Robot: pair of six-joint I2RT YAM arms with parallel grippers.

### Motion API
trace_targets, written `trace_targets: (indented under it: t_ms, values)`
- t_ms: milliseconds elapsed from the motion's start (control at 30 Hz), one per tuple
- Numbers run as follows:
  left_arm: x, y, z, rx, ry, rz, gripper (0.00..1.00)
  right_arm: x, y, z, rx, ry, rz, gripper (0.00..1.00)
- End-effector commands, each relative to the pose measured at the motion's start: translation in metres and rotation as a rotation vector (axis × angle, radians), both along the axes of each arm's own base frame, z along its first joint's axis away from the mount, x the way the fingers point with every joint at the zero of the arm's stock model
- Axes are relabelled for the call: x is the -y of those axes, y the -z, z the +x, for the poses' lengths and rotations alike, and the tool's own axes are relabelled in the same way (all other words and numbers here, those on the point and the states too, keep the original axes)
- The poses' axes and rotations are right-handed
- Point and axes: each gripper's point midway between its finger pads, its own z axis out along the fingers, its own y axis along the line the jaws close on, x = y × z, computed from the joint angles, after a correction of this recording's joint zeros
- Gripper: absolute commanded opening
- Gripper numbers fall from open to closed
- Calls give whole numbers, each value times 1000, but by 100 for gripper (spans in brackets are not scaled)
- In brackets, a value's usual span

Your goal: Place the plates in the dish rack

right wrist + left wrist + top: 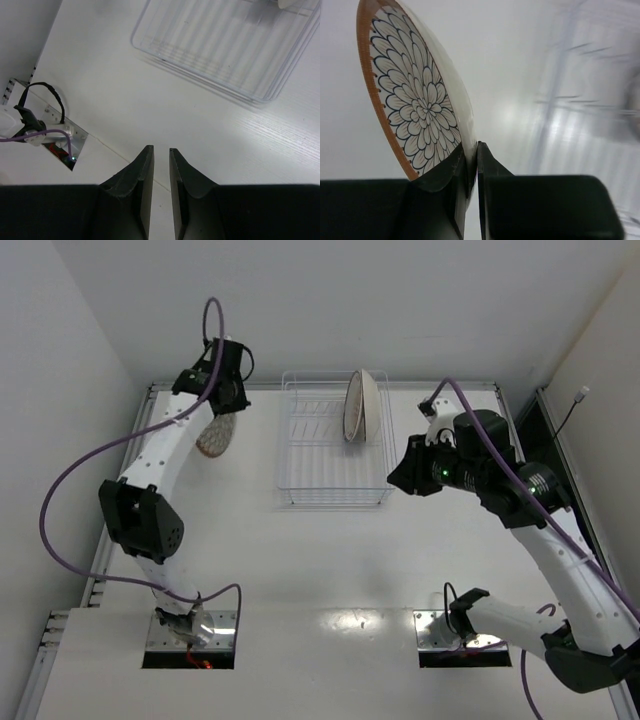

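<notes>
**Ana:** Top external first. Where's our plate?

**Me:** My left gripper has the petal plate hanging on edge beneath it. It looks lifted off the tabletop, near the rack on its left side. A cream plate stands on edge in the rack's far right part. There's a third one right beside it. My right gripper hovers just beside the rack's right side.

**Ana:** Left wrist?

**Me:** The gripper is clenched on the petal plate's rim, one pad on the patterned face and one on the back. Only the edge is pinched, and the rest of the disc sticks out away from the gripper. The rack is a blur off to the right.

**Ana:** How will it handle?

**Me:** It's stiff glazed ceramic, I reckon. That means slippery, fairly heavy for an edge pinch, and likely to chip if it knocks the wires or drops. The rim is the only place to hold it if it's to slide down between the bars. I'd move slowly and hold it upright so it doesn't pivot in the pads.

**Ana:** Right wrist?

**Me:** The jaws are a narrow slit apart with nothing between them. There's bare tabletop below and the rack at the top of the view.
</notes>
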Motion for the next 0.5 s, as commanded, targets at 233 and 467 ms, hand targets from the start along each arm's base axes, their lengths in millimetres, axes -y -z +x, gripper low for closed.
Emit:
trace_targets:
  t_ms: [233, 467]
  values:
    - [94, -235, -8, 666, 485, -617, 0, 18, -9, -12, 77, 29, -31, 16]
    - [147, -269, 1, 819, 731, -941, 0, 36, -5, -14, 109, 66, -105, 16]
